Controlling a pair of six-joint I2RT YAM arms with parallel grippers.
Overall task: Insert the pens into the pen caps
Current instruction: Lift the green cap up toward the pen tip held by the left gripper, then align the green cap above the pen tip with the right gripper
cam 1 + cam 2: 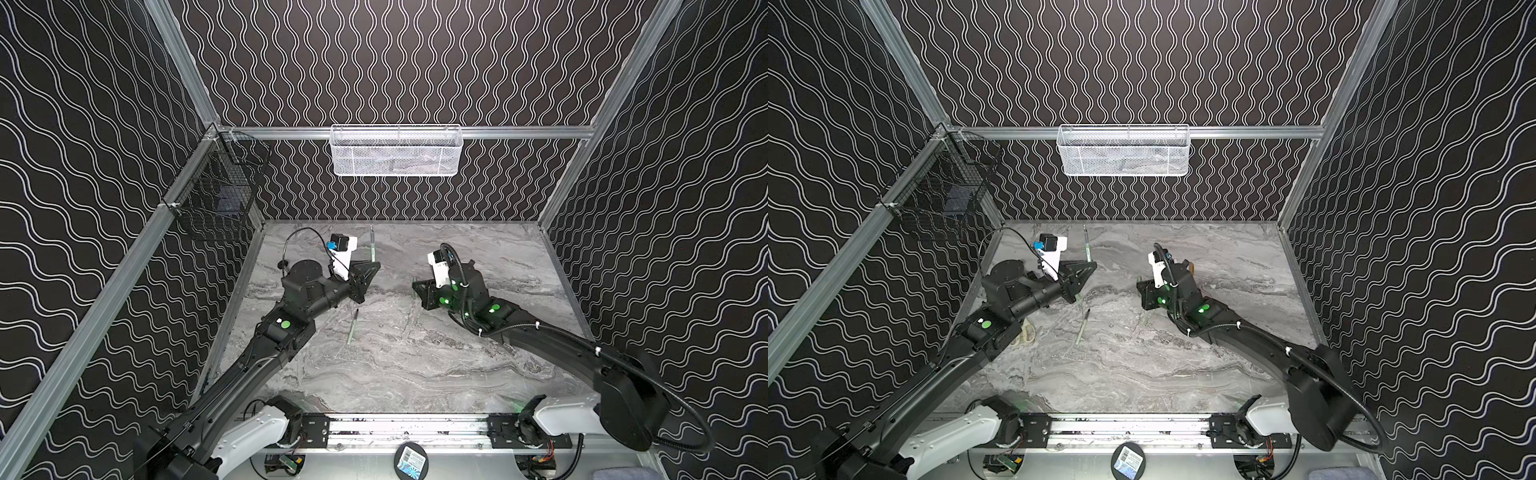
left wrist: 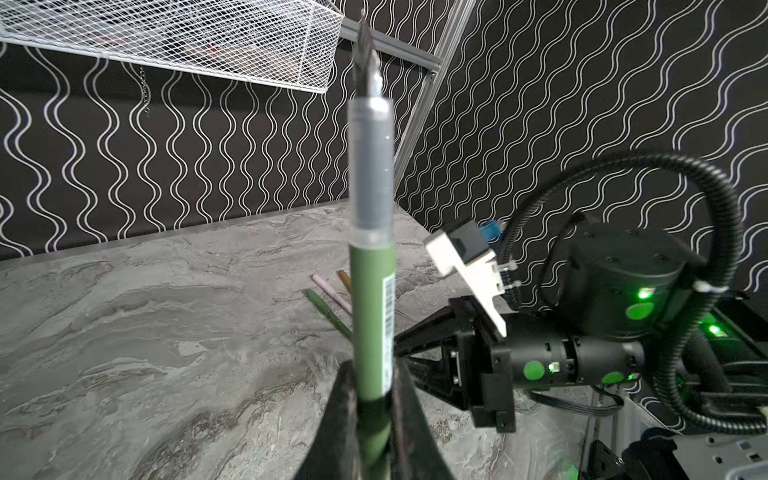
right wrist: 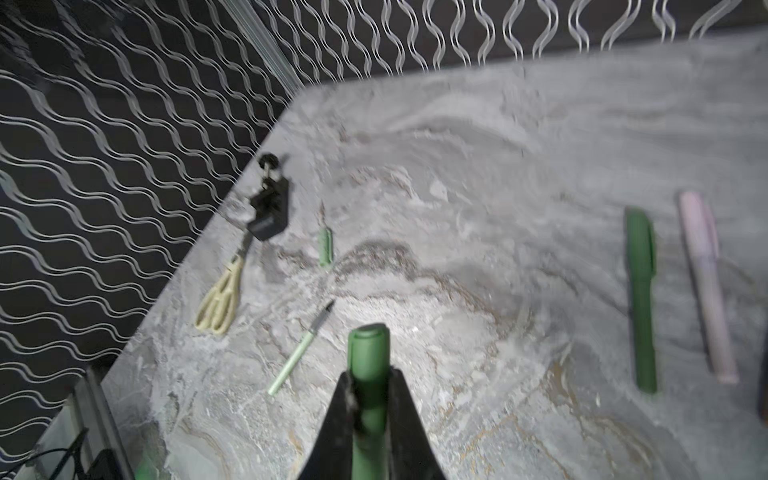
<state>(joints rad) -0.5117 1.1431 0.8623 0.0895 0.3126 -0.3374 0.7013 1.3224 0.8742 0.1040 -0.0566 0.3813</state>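
Observation:
My left gripper [image 2: 372, 374] is shut on a green pen [image 2: 372, 291], whose clear grip and dark tip point up and away toward the back wall; in both top views it stands at the back left [image 1: 372, 246] [image 1: 1087, 245]. My right gripper [image 3: 368, 376] is shut on a dark green pen cap [image 3: 368, 349], closed end forward, near the table's centre line [image 1: 415, 284]. A pale green pen [image 3: 301, 349] [image 1: 353, 327] lies bare on the table between the arms. A pale green cap [image 3: 325, 247] lies farther off. A dark green pen [image 3: 642, 303] and a pink pen [image 3: 706, 282] lie side by side with caps on.
Cream-handled scissors [image 3: 220, 299] and a black clamp [image 3: 268, 208] lie by the left wall. A white mesh basket [image 1: 395, 149] hangs on the back wall and a black wire basket [image 1: 216, 187] on the left wall. A gold pen end [image 2: 344, 279] shows behind the held pen.

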